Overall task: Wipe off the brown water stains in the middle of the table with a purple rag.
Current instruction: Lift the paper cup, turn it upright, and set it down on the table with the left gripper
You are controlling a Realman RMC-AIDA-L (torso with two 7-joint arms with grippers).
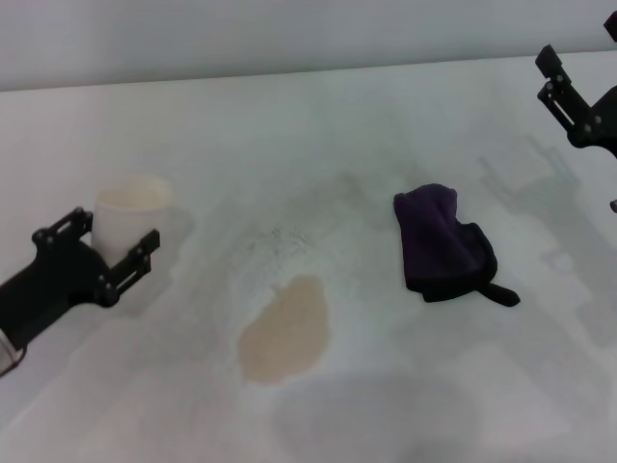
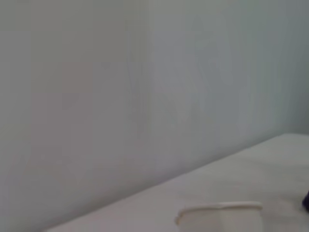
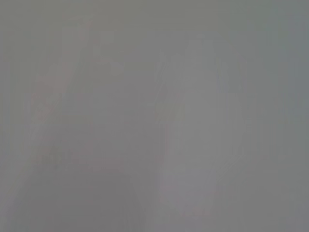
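The brown water stains (image 1: 286, 330) form one tan oval patch on the white table (image 1: 386, 405), near the front middle. The purple rag (image 1: 443, 246) lies crumpled to the stain's right, its black tail pointing right, and nothing touches it. My right gripper (image 1: 548, 75) hangs open at the far right, well behind the rag. At the left edge my left gripper (image 1: 118, 231) holds a white paper cup (image 1: 133, 207). The right wrist view shows only flat grey.
The paper cup's rim (image 2: 219, 209) shows low in the left wrist view, with a pale wall behind the table. Faint grey smudges (image 1: 280, 241) lie behind the stain. The table's far edge meets the wall along the top of the head view.
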